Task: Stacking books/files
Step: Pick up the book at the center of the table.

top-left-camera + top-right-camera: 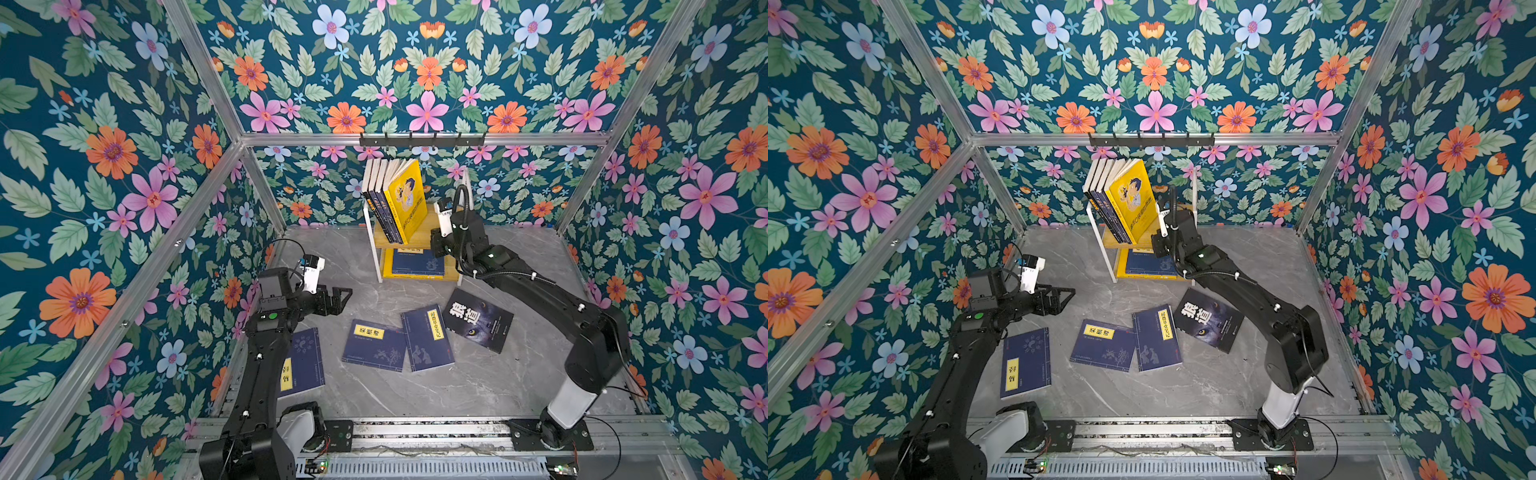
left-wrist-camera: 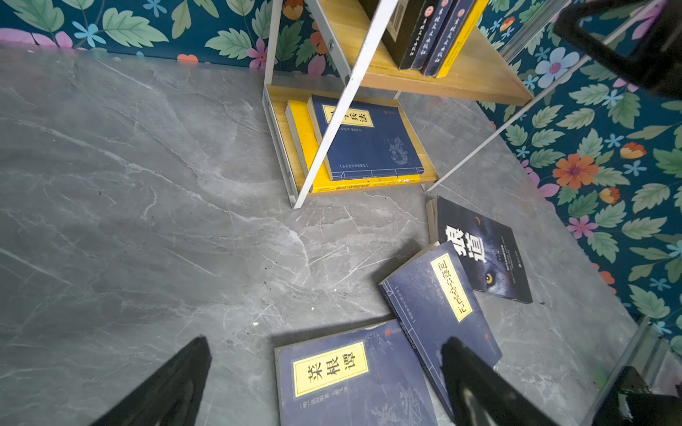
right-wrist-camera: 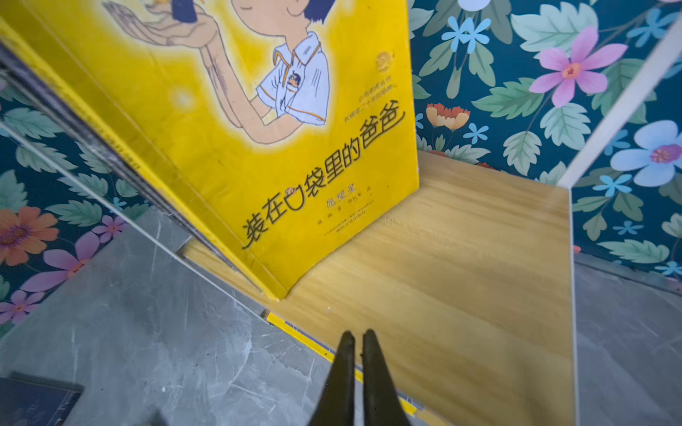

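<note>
Several books lean in a row on the rack's upper board, a yellow cartoon-cover book [image 1: 405, 199] [image 3: 258, 147] outermost. A navy book on a yellow one [image 1: 415, 264] lies on the lower board. Flat on the table lie three navy books with yellow labels [image 1: 303, 361] [image 1: 374, 345] [image 1: 428, 343] and a black wolf-cover book [image 1: 478, 320]. My left gripper [image 1: 340, 297] [image 2: 324, 341] hovers open above the middle navy book [image 2: 350, 380], holding nothing. My right gripper [image 3: 358, 333] hangs at the upper board's front edge, beside the yellow cover, its jaws almost together and empty.
The white-framed rack with wooden boards [image 1: 424, 232] [image 3: 461, 276] stands at the back middle of the grey marble table [image 1: 415, 395]. A black hook rail [image 1: 422, 140] runs above it. Floral walls and aluminium posts close in the sides.
</note>
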Tool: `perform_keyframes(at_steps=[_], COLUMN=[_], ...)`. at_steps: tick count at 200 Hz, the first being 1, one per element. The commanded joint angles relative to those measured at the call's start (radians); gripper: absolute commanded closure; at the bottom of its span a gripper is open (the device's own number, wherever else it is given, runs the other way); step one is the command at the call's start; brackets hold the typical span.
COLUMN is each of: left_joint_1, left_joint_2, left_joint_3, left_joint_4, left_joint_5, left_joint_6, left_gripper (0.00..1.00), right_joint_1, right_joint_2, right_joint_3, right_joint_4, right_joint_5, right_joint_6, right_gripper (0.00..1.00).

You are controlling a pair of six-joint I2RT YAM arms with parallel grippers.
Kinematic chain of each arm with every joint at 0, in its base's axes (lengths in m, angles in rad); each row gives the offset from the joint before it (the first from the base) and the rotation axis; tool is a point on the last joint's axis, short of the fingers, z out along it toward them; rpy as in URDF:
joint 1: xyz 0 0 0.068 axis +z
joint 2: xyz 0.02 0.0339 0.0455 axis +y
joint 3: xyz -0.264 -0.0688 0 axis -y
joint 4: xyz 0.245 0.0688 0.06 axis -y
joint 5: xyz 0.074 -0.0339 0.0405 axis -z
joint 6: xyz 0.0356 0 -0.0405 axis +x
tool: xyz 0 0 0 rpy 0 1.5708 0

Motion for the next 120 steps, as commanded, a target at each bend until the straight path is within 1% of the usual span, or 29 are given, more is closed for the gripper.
perform_keyframes(at_steps=[1, 15, 34, 48, 85, 120], left_joint_1=[0.002, 0.007, 0.017, 0.018, 0.007, -0.035], left_joint_2=[0.011, 0.020, 0.022, 0.020, 0.043, 0.082], left_joint_3=[-0.008, 0.000, -0.004, -0.016, -0.036, -0.097], left_joint_4=[0.050, 0.043, 0.044, 0.053, 0.088, 0.190], left_joint_5=[0.039, 0.043, 0.040, 0.041, 0.078, 0.131], left_joint_6=[-0.043, -0.045, -0.038, -0.032, -0.066, -0.167], left_gripper=[0.00, 0.00, 0.00, 0.00, 0.00, 0.00], right_joint_1=[0.001, 0.000, 0.001, 0.004, 0.005, 0.004], right_joint_2=[-0.091, -0.113, -0.112, -0.138, -0.268, -0.343], right_joint_3=[-0.101, -0.130, -0.086, -0.106, -0.332, -0.507], right_joint_4=[0.020, 0.030, -0.048, -0.068, -0.014, 0.001], right_joint_5=[-0.041, -0.045, -0.037, -0.056, -0.118, -0.156], right_joint_6=[0.067, 0.057, 0.046, 0.082, 0.206, 0.294], right_gripper=[0.83, 0.79, 0.78, 0.73, 0.57, 0.45])
